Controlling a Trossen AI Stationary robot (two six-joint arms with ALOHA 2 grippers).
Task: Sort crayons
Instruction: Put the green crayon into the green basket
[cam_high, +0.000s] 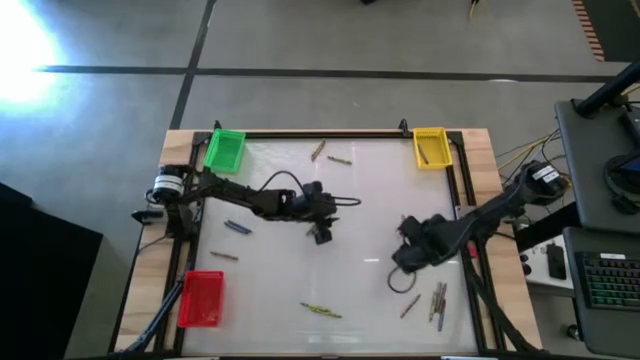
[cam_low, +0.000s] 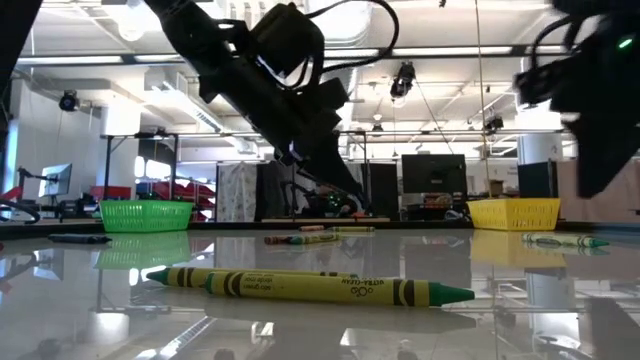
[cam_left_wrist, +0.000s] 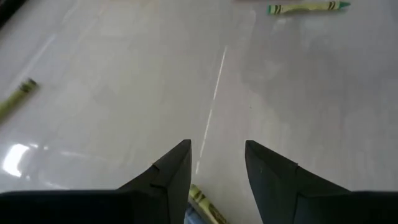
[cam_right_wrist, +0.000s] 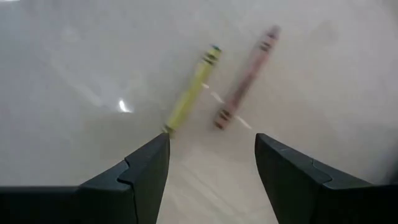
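The crayons lie scattered flat across the glossy white desk: a green-yellow pair at the lower centre of the high view, a cluster at the lower right, two near the top centre, a blue one and a brownish one at the left. They look light, thin, stiff and round, so they should roll or skid on the slick surface if nudged. I would pinch one across the paper-wrapped middle, fingers on either side of its length.

The left claw hangs over the middle of the desk, fingers moderately apart; its wrist view shows a yellow crayon lying just below the gap, but whether it is touched is unclear. The right claw hovers at the lower right, partly open and empty, with a yellow crayon and a reddish-brown one lying close side by side ahead of it. Their closeness is the main nuisance: closing on one may knock the other.

The green bin sits at the upper left, the yellow bin at the upper right, the red bin at the lower left, all well apart from both claws.
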